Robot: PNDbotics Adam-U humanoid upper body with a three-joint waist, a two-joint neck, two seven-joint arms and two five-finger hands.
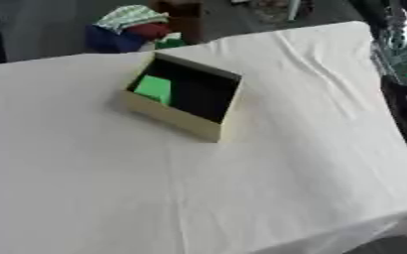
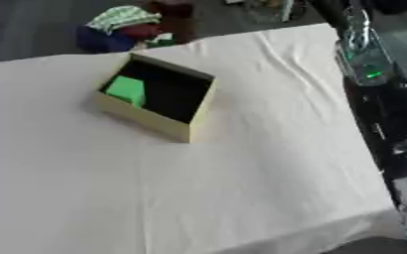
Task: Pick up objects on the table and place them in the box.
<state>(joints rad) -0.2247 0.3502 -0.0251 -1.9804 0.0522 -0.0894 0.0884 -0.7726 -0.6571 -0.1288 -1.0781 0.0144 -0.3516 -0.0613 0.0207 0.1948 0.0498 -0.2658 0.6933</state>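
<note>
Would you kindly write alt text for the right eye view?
An open yellow box with a dark inside sits on a white-clothed table, holding a green block at its left end. The robot's right arm runs down the right edge.

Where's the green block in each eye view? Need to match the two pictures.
Left eye view: green block sits inside the box, against its left wall, upper-left of centre in the picture.
Right eye view: same block, same corner of the box, shifted further left in the picture.
Shared landmark: the box's near corner pointing down-right on the white tablecloth.
</note>
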